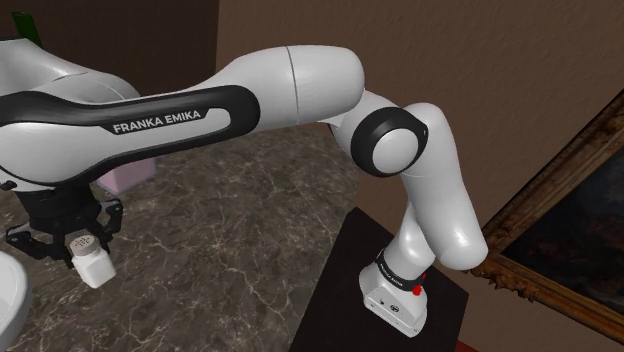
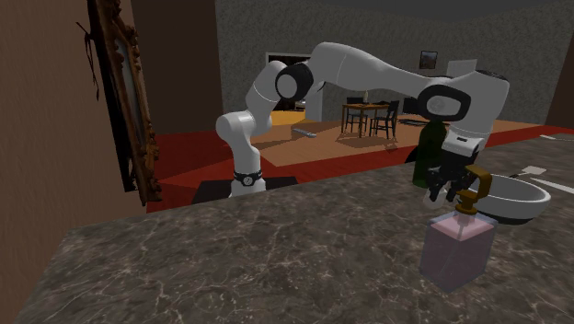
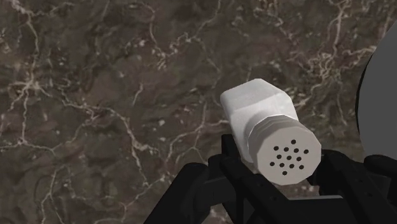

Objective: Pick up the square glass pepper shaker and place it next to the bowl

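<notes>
Clasping the white square pepper shaker (image 1: 93, 266) between its fingers, the black gripper (image 1: 72, 238) sits at the lower left of the shoulder view. The shaker hangs tilted, its perforated cap toward the hand, over the dark veined marble counter (image 1: 230, 230). A white bowl (image 1: 10, 298) shows at the left edge, near it. In the second exterior view's right foreground stands a pink soap dispenser (image 2: 457, 248), with a dark green bottle (image 2: 425, 156) behind the gripper.
</notes>
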You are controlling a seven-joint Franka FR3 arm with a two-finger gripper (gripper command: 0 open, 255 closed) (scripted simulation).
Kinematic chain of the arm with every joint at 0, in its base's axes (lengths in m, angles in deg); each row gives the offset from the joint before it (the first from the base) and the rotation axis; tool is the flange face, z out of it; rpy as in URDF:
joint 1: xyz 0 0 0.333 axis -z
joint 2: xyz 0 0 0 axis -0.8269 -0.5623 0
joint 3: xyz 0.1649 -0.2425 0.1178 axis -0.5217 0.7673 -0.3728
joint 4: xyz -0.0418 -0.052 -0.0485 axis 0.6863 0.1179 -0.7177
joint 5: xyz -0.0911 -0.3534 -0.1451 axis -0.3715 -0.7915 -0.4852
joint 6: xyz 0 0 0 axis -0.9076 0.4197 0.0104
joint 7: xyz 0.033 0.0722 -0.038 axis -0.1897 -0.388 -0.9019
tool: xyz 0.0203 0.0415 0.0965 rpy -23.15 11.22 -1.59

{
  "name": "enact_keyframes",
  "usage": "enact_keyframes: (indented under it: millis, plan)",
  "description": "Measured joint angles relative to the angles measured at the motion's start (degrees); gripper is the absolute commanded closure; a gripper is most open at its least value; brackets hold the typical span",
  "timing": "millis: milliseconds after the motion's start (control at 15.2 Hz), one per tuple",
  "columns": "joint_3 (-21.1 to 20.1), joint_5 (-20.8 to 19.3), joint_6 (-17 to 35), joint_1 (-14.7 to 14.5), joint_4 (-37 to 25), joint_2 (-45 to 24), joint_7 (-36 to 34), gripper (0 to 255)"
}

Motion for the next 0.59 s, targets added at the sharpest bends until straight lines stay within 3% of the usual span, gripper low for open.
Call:
enact_keyframes:
  millis: [198, 264, 594]
  plan:
    - [0.0, 0.0, 0.1, 0.0, 0.1, 0.0, 0.0, 255]
    - [0.0, 0.0, 0.1, 0.0, 0.1, 0.0, 0.0, 0]
    - [0.0, 0.0, 0.1, 0.0, 0.1, 0.0, 0.0, 0]
